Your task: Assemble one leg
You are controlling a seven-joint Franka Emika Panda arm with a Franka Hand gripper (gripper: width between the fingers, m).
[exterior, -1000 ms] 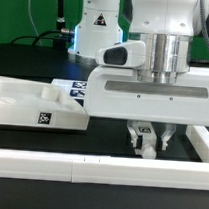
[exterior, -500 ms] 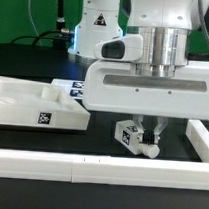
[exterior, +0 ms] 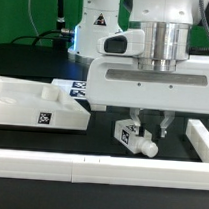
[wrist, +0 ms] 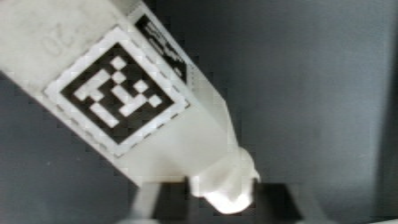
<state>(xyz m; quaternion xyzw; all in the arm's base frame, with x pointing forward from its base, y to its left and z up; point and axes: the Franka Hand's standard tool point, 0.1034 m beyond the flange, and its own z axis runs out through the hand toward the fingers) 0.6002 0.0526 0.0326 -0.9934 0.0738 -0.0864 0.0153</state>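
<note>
Black desk (exterior: 98,140) carries the leg (exterior: 131,136), lying on its side at 3 o'clock from the flat white panel (exterior: 27,103) in the exterior view, with its narrow end pointing to 4 o'clock. I read the end effector (exterior: 150,127) just above it at 12 o'clock, jaws narrowly apart. I cannot tell whether the pads touch the leg.

Free black tabletop (exterior: 98,142) in lower centre, betw. white panel (exterior: 22,103) at left & white bar (exterior: 203,139) at lower right; the leg (exterior: 131,136) lies there. White rail (exterior: 49,166) blocks bottom edge. Arm's wide white block (exterior: 143,90) fills centre overhead.
</note>
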